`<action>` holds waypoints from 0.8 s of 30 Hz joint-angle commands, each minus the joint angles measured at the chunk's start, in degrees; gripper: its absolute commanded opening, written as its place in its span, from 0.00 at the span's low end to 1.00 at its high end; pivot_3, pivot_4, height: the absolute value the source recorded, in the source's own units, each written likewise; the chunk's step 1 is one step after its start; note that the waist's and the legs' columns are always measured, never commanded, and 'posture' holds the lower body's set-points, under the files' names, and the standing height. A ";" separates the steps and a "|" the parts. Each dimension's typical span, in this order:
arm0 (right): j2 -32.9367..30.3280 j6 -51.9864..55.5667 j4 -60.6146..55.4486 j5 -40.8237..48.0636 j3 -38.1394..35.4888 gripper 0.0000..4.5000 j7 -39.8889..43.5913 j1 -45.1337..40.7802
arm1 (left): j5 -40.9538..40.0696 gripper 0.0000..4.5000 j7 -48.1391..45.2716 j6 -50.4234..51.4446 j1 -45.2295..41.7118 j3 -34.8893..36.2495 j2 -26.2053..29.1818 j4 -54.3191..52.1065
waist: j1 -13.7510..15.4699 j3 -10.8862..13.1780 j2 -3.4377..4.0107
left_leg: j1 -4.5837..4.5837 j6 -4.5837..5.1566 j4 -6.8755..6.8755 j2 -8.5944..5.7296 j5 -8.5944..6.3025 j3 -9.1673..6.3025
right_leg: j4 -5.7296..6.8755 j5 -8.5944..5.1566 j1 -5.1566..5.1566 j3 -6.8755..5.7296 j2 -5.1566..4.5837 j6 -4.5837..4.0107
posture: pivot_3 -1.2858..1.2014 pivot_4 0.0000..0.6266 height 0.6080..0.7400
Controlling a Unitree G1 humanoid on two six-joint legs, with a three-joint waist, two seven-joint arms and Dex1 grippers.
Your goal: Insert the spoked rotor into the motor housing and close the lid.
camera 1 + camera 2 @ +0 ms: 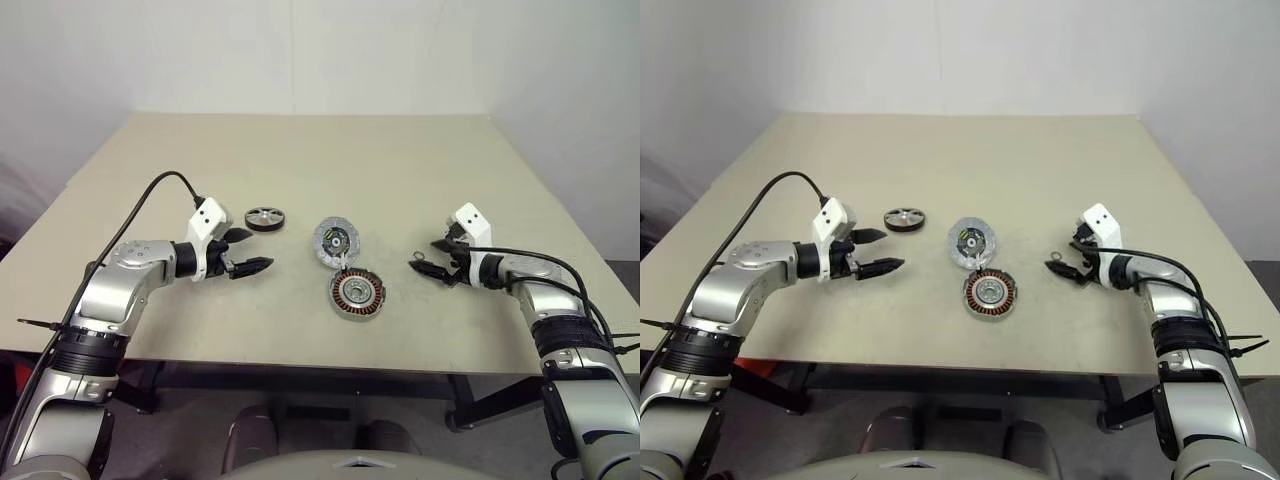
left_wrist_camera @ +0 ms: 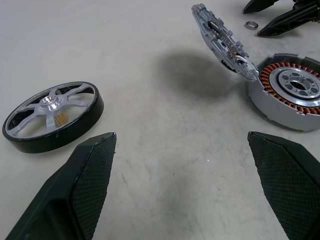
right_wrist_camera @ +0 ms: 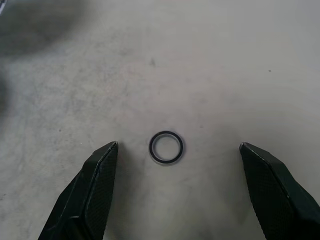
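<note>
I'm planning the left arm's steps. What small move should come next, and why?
Probably swing the open left hand toward the rotor and straddle its rim. The rotor lies flat on the table, apart from the housing, whose lid stands open, so nothing is loaded yet. The right hand sits open around a small ring.

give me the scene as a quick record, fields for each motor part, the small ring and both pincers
spoked rotor: flat on the table, apart from the housing
motor housing: on the table, copper windings facing up, nothing inside
lid: swung open, tilted up at the housing's edge
small ring: flat on the table between the right pincer's fingers
left pincer: open, holds nothing, near the rotor
right pincer: open, holds nothing
</note>
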 commanded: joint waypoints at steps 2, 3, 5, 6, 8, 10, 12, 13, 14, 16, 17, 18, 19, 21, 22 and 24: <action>-0.46 -1.73 0.41 -0.58 -0.27 0.97 -0.19 -1.13 | 0.22 1.00 0.24 -1.25 -1.49 0.80 0.45 -1.57 | 0.01 0.00 0.00 | 0.01 0.00 0.01 0.00 0.00 0.00 | 0.00 0.00 0.01 0.00 0.00 0.00 | 0.52 0.00 1.00; -0.53 -1.89 0.59 -0.59 -0.33 0.97 -0.18 -0.94 | 0.30 1.00 0.27 -1.37 -1.50 0.81 0.46 -1.55 | 0.01 0.00 0.00 | 0.01 0.00 0.02 0.00 0.00 0.00 | 0.00 0.00 0.01 0.00 0.00 0.00 | 0.52 0.00 1.00; -0.57 -2.22 1.17 -0.65 -0.39 0.84 -0.22 -0.83 | 0.47 1.00 0.32 -1.62 -1.57 0.78 0.46 -1.45 | 0.02 0.00 0.00 | 0.00 0.00 0.03 0.00 0.00 0.00 | 0.00 0.00 0.02 0.00 0.00 0.00 | 0.52 0.00 1.00; -0.56 -2.39 1.45 -0.70 -0.37 0.78 -0.23 -0.79 | 0.52 1.00 0.34 -1.73 -1.62 0.79 0.47 -1.41 | 0.01 0.00 0.00 | 0.01 0.00 0.03 0.00 0.00 0.00 | 0.00 0.00 0.02 0.00 0.00 0.00 | 0.52 0.00 1.00; -0.51 -2.53 1.67 -0.73 -0.31 0.63 -0.23 -0.74 | 0.63 1.00 0.39 -1.91 -1.72 0.81 0.51 -1.32 | 0.00 0.00 0.00 | 0.01 0.00 0.03 0.01 0.00 0.00 | 0.00 0.00 0.02 0.00 0.00 0.00 | 0.52 0.00 1.00; -0.44 -2.56 1.74 -0.74 -0.28 0.48 -0.28 -0.72 | 0.72 1.00 0.43 -2.00 -1.88 0.86 0.55 -1.23 | 0.00 0.00 0.00 | 0.01 0.00 0.03 0.02 0.00 0.00 | 0.00 0.00 0.02 0.00 0.01 0.00 | 0.52 0.00 1.00; -0.44 -2.66 1.69 -0.85 -0.17 0.34 -0.35 -0.71 | 0.75 1.00 0.42 -2.03 -1.97 0.91 0.59 -1.20 | 0.00 0.00 0.00 | 0.01 0.00 0.03 0.02 0.00 0.00 | 0.00 0.00 0.02 0.00 0.01 0.00 | 0.52 0.00 1.00; -0.47 -2.74 1.62 -0.94 -0.09 0.26 -0.35 -0.70 | 0.78 1.00 0.41 -2.05 -1.99 0.92 0.60 -1.19 | 0.00 0.00 0.00 | 0.02 0.00 0.03 0.02 0.00 0.00 | 0.00 0.00 0.02 0.00 0.01 0.00 | 0.52 0.00 1.00; -0.49 -2.81 1.60 -1.01 -0.02 0.20 -0.35 -0.72 | 0.85 1.00 0.41 -2.10 -1.99 0.93 0.62 -1.16 | 0.00 0.00 0.00 | 0.02 0.00 0.03 0.02 0.00 0.00 | 0.00 0.00 0.03 0.00 0.01 0.00 | 0.52 0.00 1.00; -0.49 -2.95 1.64 -1.12 0.02 0.20 -0.33 -0.74 | 0.95 1.00 0.42 -2.15 -1.99 0.98 0.64 -1.14 | 0.00 0.00 0.00 | 0.02 0.00 0.03 0.01 0.00 0.00 | 0.01 0.00 0.03 0.00 0.01 0.00 | 0.52 0.00 1.00; -0.49 -2.99 1.68 -1.16 0.05 0.20 -0.31 -0.76 | 0.99 1.00 0.42 -2.16 -2.00 1.00 0.65 -1.12 | 0.00 0.00 0.00 | 0.02 0.00 0.03 0.01 0.00 0.00 | 0.00 0.00 0.03 0.00 0.01 0.00 | 0.52 0.00 1.00; -0.48 -3.02 1.71 -1.21 0.08 0.20 -0.29 -0.79 | 1.02 1.00 0.41 -2.17 -2.02 1.01 0.66 -1.09 | 0.00 0.00 0.00 | 0.02 0.00 0.03 0.02 0.00 0.00 | 0.00 0.00 0.03 0.00 0.01 0.00 | 0.52 0.00 1.00; -0.45 -3.03 1.76 -1.24 0.07 0.20 -0.33 -0.84 | 1.04 1.00 0.41 -2.19 -2.03 1.03 0.67 -1.09 | 0.00 0.00 0.00 | 0.02 0.00 0.03 0.02 0.00 0.00 | 0.00 0.00 0.03 0.00 0.01 0.00 | 0.52 0.00 1.00; -0.38 -3.05 1.82 -1.27 0.07 0.20 -0.42 -0.89 | 1.10 1.00 0.42 -2.22 -2.01 1.06 0.69 -1.08 | 0.00 0.00 0.00 | 0.02 0.00 0.03 0.02 0.00 0.00 | 0.00 0.00 0.03 0.00 0.01 0.00 | 0.52 0.00 1.00; -0.34 -3.08 1.86 -1.27 0.07 0.20 -0.46 -0.92 | 1.12 1.00 0.42 -2.24 -1.99 1.08 0.71 -1.09 | 0.00 0.00 0.00 | 0.02 0.00 0.03 0.02 0.00 0.00 | 0.00 0.00 0.03 0.00 0.01 0.00 | 0.52 0.00 1.00; -0.20 -3.01 1.82 -1.13 -0.04 0.20 -0.56 -1.05 | 1.16 1.00 0.44 -2.24 -1.96 1.09 0.71 -1.09 | 0.00 0.00 0.00 | 0.02 0.00 0.03 0.02 0.00 0.00 | 0.00 0.00 0.03 0.00 0.01 0.00 | 0.52 0.00 1.00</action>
